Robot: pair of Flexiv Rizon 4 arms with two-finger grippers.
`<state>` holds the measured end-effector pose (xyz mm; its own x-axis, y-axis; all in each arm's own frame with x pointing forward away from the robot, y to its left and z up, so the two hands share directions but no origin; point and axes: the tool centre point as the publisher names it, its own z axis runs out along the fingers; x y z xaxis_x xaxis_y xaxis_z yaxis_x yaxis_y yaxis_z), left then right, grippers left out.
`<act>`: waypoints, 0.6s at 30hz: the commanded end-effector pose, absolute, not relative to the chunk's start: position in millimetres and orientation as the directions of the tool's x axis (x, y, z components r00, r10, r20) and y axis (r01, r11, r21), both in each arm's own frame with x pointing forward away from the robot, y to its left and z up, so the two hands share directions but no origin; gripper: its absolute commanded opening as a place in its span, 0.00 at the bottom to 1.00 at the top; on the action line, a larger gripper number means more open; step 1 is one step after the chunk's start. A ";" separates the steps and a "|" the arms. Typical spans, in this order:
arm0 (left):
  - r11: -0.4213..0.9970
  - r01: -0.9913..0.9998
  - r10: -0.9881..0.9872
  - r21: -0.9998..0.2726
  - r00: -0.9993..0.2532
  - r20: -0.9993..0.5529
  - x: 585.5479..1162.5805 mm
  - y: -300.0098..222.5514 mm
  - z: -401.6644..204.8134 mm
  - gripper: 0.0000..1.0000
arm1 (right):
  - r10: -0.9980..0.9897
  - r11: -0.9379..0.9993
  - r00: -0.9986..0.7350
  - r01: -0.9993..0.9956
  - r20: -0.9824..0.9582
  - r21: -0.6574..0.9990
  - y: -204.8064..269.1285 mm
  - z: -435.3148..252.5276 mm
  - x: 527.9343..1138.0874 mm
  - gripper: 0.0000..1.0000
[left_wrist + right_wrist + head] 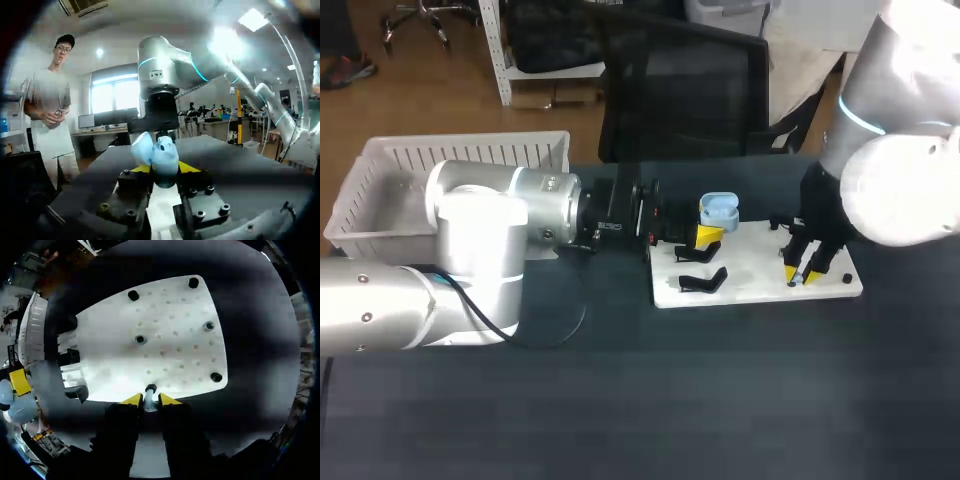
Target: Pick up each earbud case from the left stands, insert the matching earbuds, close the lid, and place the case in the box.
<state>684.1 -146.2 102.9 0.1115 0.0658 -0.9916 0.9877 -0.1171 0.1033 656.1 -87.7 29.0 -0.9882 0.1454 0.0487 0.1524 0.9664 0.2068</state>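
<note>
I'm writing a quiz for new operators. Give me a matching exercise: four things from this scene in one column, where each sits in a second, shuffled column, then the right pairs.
Things
1. blue case
2. earbud
3. white box
4. black stand

Places
A. on the white board
B. between the left gripper fingers, lid open
C. at the table's left, beside the left arm
D. between the right gripper fingers

Pairs: 1-B, 2-D, 3-C, 4-A
</note>
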 end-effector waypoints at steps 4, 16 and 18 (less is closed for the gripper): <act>-0.110 0.988 0.063 0.108 0.115 -0.991 682.4 -146.3 102.2 0.00 | 0.151 0.966 -0.987 0.159 0.055 0.203 -87.6 31.9 655.6 0.00; -0.110 0.988 0.063 0.108 0.115 -0.991 682.4 -146.3 102.2 0.00 | 0.160 0.956 -0.986 0.168 0.051 0.240 -87.3 72.7 647.2 0.00; -0.110 0.988 0.063 0.108 0.115 -0.991 682.4 -146.3 102.2 0.00 | 0.163 0.956 -0.986 0.169 0.047 0.241 -88.2 82.0 645.6 0.00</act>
